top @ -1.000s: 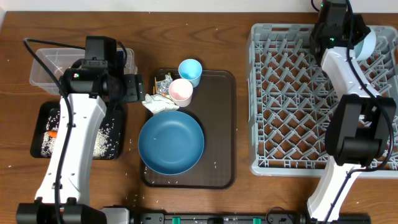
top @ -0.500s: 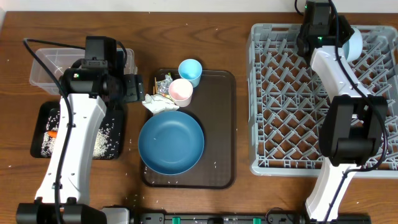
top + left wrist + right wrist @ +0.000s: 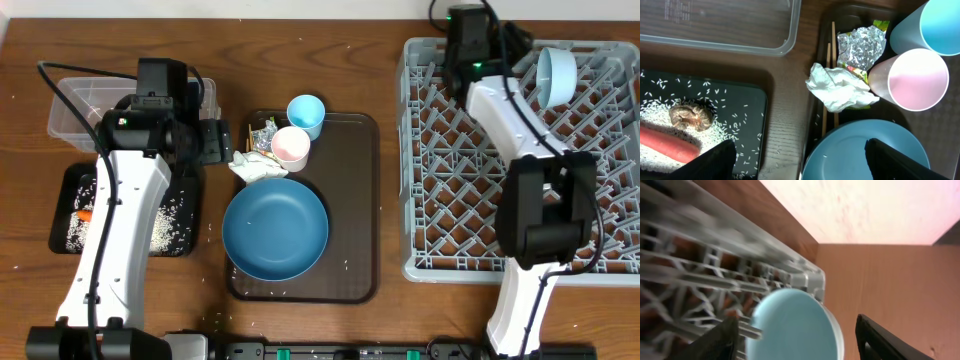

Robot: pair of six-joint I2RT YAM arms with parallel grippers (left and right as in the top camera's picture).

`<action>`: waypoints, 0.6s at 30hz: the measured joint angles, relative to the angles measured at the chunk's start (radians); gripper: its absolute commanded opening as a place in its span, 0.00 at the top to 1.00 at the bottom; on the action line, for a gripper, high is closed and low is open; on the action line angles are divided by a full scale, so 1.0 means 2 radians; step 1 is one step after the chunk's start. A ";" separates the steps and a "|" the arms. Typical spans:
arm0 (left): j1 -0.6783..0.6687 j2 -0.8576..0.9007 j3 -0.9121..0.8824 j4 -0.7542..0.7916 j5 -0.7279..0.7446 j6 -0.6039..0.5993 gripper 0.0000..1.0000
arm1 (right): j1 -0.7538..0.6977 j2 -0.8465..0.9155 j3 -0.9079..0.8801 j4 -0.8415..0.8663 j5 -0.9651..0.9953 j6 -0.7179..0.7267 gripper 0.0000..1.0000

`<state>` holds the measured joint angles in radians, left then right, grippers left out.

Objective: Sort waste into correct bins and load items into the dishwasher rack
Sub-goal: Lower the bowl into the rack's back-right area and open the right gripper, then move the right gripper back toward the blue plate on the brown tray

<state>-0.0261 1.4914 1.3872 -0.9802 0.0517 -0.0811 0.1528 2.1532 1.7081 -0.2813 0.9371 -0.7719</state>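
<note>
The smaller light blue bowl point(image 3: 556, 72) point(image 3: 795, 330) stands on edge among the pegs at the back right of the grey dishwasher rack point(image 3: 450, 200). My right gripper point(image 3: 512, 48) point(image 3: 797, 325) is open just left of it, with gaps to the bowl on both sides. My left gripper point(image 3: 215, 140) point(image 3: 800, 160) hangs open and empty over the table strip between the black tray point(image 3: 70, 220) and the large dark blue bowl point(image 3: 275, 228). The napkin point(image 3: 840, 92), wrapper point(image 3: 862, 47), chopsticks point(image 3: 831, 75), pink cup point(image 3: 290, 148) and light blue cup point(image 3: 305, 112) lie ahead of it.
A carrot point(image 3: 665, 145), brown lump point(image 3: 689, 115) and rice point(image 3: 715, 135) lie in the black tray. The clear tub point(image 3: 75, 105) stands behind it. The cups and dark blue bowl sit on the brown serving tray point(image 3: 360, 200). Stray rice dots the table.
My right gripper has opened and let go of the light blue bowl, which now stands in the rack. The right wrist swung left along the rack's back edge. The left arm stayed still.
</note>
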 measured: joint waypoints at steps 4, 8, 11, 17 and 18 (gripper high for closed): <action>0.000 0.000 0.000 0.000 0.000 0.000 0.17 | 0.019 0.000 0.000 0.009 -0.006 0.019 0.26; 0.000 0.000 0.000 0.000 0.000 0.000 0.16 | 0.026 0.000 0.000 0.018 -0.006 0.069 0.19; 0.000 0.000 0.000 0.000 0.000 0.000 0.17 | 0.025 0.000 0.000 0.017 -0.002 0.116 0.14; 0.000 0.000 0.000 0.000 0.000 0.000 0.16 | 0.001 -0.012 -0.001 -0.039 0.001 0.232 0.05; 0.000 0.000 0.000 0.000 0.000 0.000 0.16 | -0.007 -0.019 -0.001 -0.058 -0.005 0.254 0.04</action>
<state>-0.0261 1.4914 1.3872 -0.9806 0.0517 -0.0811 0.1390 2.1159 1.7069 -0.3969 0.9272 -0.2630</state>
